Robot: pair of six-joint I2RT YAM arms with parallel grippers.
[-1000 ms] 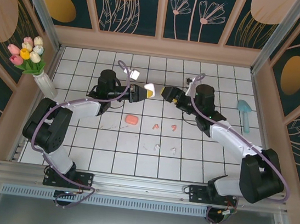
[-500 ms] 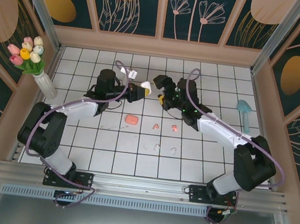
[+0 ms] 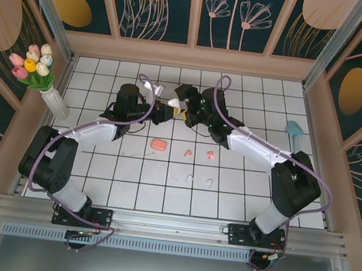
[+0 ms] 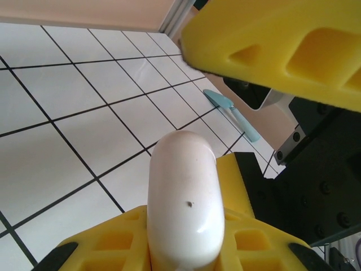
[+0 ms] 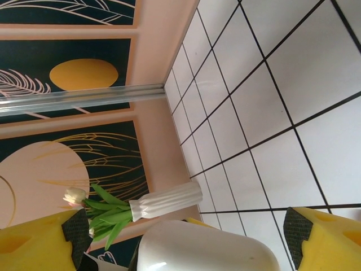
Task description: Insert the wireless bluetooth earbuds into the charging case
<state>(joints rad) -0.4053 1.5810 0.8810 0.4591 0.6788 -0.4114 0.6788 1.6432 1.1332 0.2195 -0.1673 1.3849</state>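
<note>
Top view: the left gripper (image 3: 169,110) is pressed shut on a smooth white rounded plastic charging case (image 3: 174,102). It holds the case lifted off the white tiled table (image 3: 96,171), at the far middle. The right gripper (image 3: 186,109) faces it with jaws spread wide, just beside the case. Probably one arm steadies the case so the other can work its lid. The earbuds lie apart from both tools, nearer the arm bases: two tiny salmon-pink stemmed earbuds (image 3: 188,153), then nearer again two tiny white stemmed earbuds (image 3: 189,177). A salmon-pink rounded case (image 3: 158,144) lies to their left.

Left wrist view: the white case (image 4: 181,192) stands pinched between the left gripper's yellow fingers (image 4: 96,251). A yellow finger of the right gripper hangs above it on the right, apart.

Right wrist view: the case's white end (image 5: 208,245) sits between the right gripper's spread yellow fingers (image 5: 28,243). Whether it touches the right-hand finger cannot be told.
</note>
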